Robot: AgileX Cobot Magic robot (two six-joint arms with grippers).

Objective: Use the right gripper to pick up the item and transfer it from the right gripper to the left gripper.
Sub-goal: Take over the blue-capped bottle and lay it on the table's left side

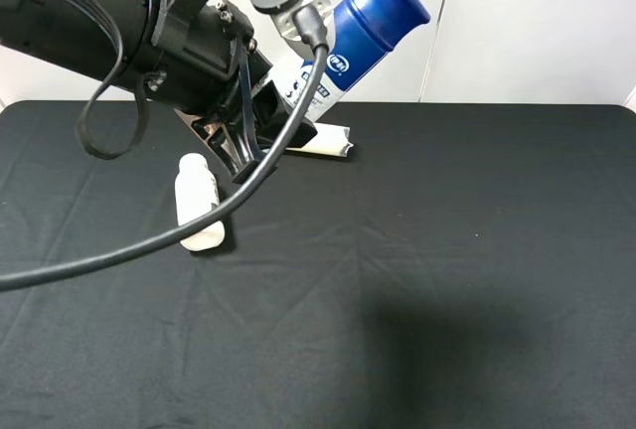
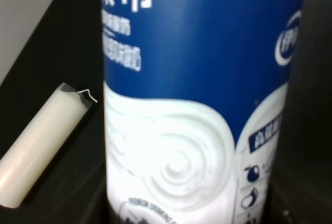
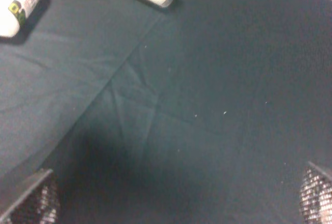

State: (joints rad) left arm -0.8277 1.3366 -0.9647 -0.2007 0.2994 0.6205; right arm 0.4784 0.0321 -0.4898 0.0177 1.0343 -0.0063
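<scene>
The left gripper [image 1: 270,119] is clamped on the lower end of the item [image 1: 353,42] and holds it up off the table [image 1: 447,250]. The bottle tilts, with its blue cap pointing up and away towards the back wall. From where that arm's camera sits, the blue-and-white label [image 2: 197,105] fills nearly everything, so the fingers themselves are hard to make out there. I'd judge the grip mainly from the high view.

The right gripper [image 3: 174,198] has its jaws wide apart, one meshed fingertip [image 3: 33,200] at each lower corner of its own view. Only black cloth shows between them. It does not appear in the high view.

Just beyond the left gripper a plain white tube [image 1: 323,141] lies on the cloth. A small white bottle [image 1: 199,201] lies nearer, under the left arm's cable.
</scene>
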